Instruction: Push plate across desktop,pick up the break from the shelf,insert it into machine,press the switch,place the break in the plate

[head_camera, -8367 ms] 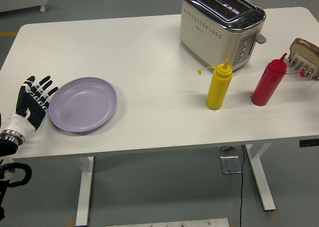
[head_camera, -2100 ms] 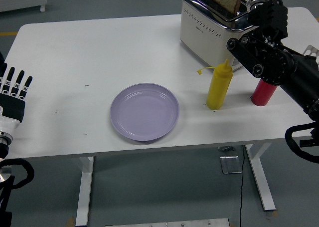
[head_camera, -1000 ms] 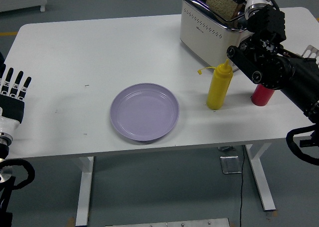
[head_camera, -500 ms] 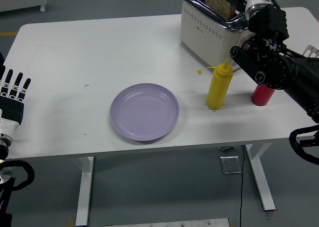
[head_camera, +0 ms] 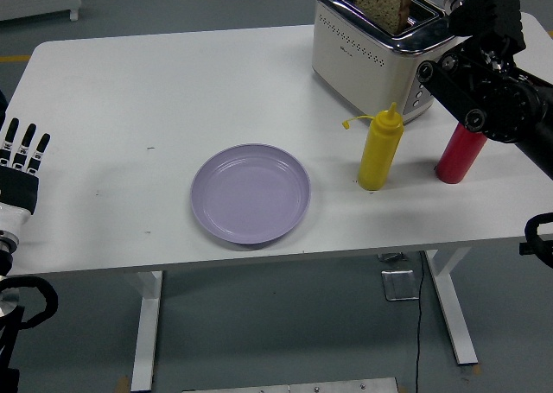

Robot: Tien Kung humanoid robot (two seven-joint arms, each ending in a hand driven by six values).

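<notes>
As bread (head_camera: 384, 1) sits in toaster (head_camera: 371, 47), right hand (head_camera: 488, 4) beside

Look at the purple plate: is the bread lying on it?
No. The purple plate holds nothing, and the bread stands in the toaster.

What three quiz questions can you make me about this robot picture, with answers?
1. What sticks up out of the toaster?
2. True or false: the purple plate has food on it.
3. Which bottle stands nearer the plate: A yellow bottle, B red bottle?

Key:
1. A slice of bread.
2. False, it is empty.
3. A.
</notes>
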